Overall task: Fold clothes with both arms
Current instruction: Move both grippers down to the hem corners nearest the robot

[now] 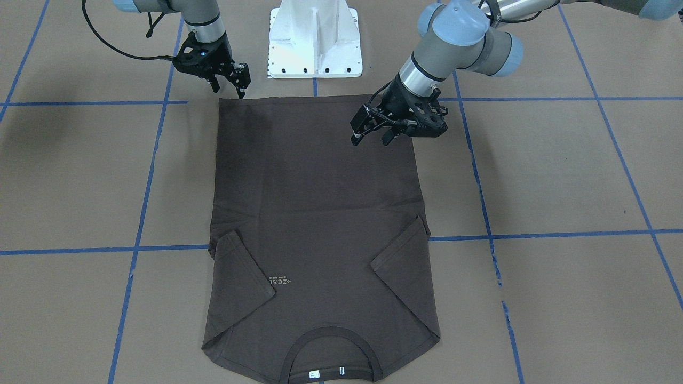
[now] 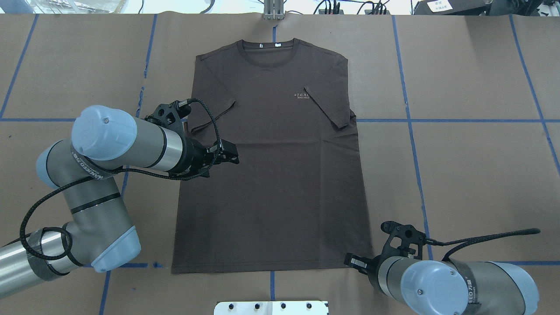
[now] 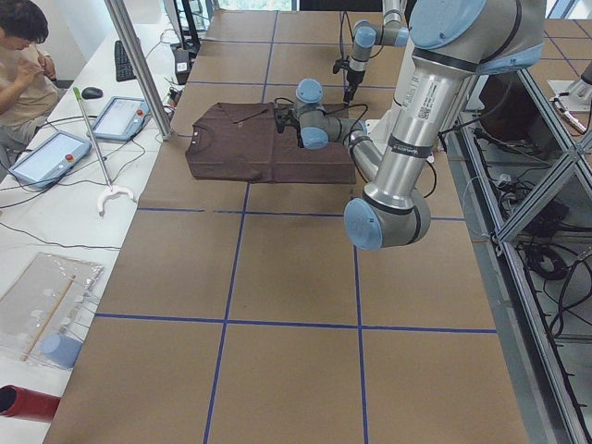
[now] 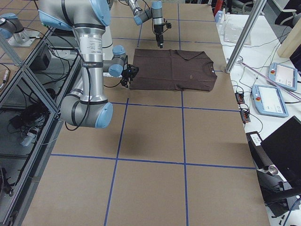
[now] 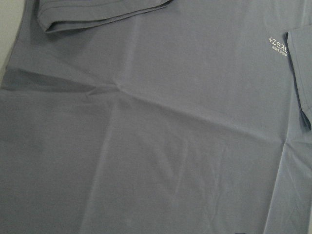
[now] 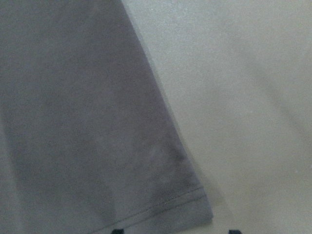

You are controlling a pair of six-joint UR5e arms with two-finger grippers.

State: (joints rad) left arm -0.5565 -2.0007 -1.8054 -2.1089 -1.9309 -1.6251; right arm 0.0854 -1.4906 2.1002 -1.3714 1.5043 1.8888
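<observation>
Tabletop (image 1: 533, 176) carries the spread T-shirt (image 1: 315, 213); left jaws and right jaws hang parted, gripping nothing.

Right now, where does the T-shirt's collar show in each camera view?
Front-facing: collar at bottom centre, at the near end of the T-shirt.
Overhead: top centre.
Exterior left: at the shirt's left end.
Exterior right: at the shirt's right end.
Left wrist: not in it.
Right wrist: not in it.
Shared landmark: the chest lettering, visible in the front-facing, overhead and left wrist views.
</observation>
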